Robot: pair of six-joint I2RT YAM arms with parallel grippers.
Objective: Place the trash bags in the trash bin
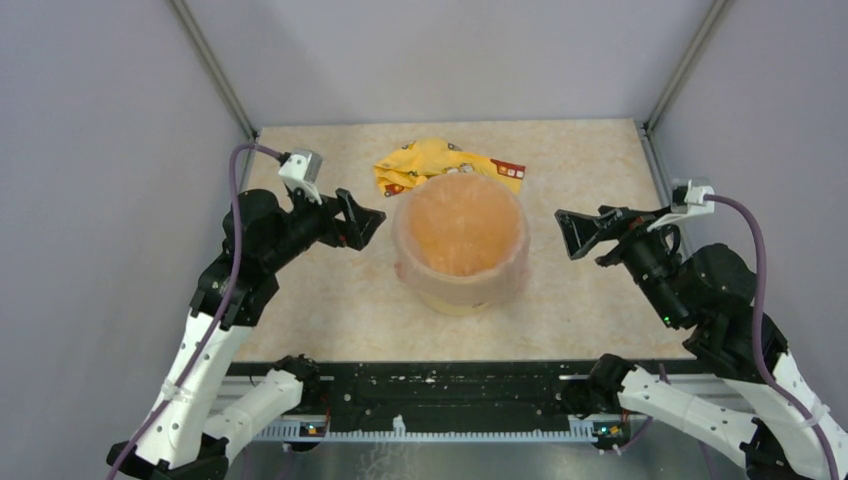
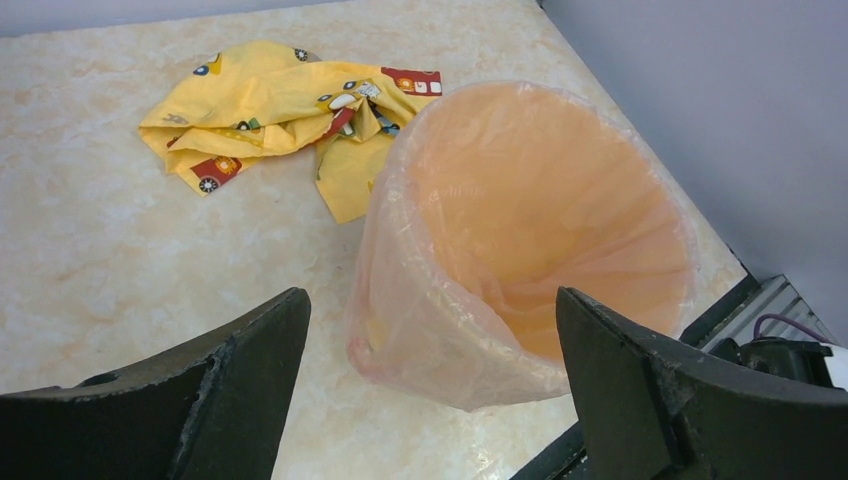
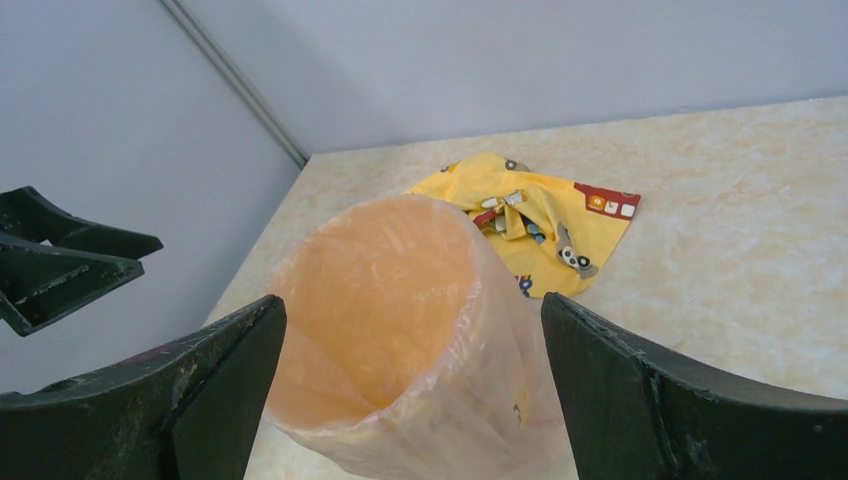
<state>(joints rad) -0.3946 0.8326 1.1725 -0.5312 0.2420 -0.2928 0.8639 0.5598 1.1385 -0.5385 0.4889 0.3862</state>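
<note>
Your left gripper (image 1: 372, 225) and right gripper (image 1: 565, 235) stand spread wide, empty, flanking the trash bin (image 1: 462, 303). Pink trash bag (image 2: 430, 330) lines it, folded over the rim. Yellow cloth (image 1: 425, 160) just behind: cartoon print, lettering too small to read.

The trash bag (image 2: 430, 330) veils the side of the trash bin (image 1: 462, 305), which hides the near edge of the cloth (image 1: 430, 160).

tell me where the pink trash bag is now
In the top view the trash bag lines the trash bin at table centre, draped over its rim, yellow cloth just behind.
</note>
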